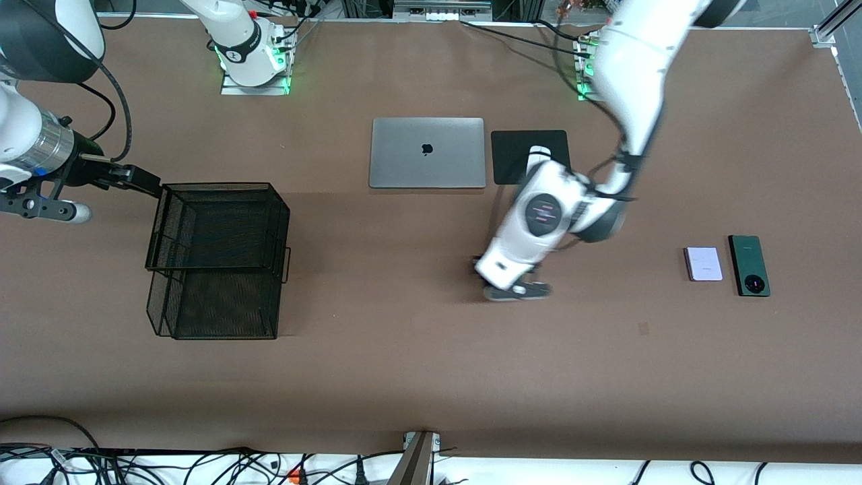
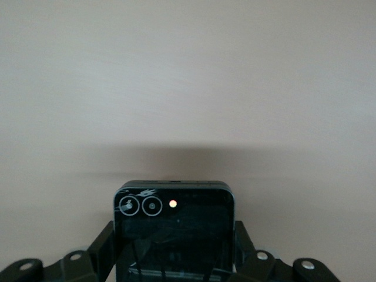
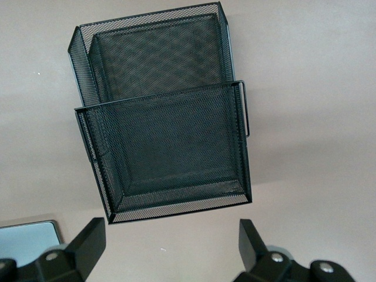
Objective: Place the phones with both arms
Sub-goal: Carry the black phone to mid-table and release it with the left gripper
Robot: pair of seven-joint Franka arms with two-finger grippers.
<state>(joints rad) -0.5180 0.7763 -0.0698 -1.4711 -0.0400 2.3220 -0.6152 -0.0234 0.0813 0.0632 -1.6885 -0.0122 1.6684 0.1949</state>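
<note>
At the centre of the front view you see the left gripper (image 1: 510,281) clamped on one black phone (image 2: 174,232). Two more phones lie at right: one lilac (image 1: 703,263), one green (image 1: 749,265). The right gripper (image 3: 171,242), at left by one mesh basket (image 1: 219,256), is open.

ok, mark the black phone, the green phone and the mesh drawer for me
black phone (image 2: 173,235): left wrist view, on its glossy face below the camera rings.
green phone (image 1: 748,265): front view, middle of its back.
mesh drawer (image 3: 170,154): right wrist view, on the floor of the pulled-out drawer.
</note>
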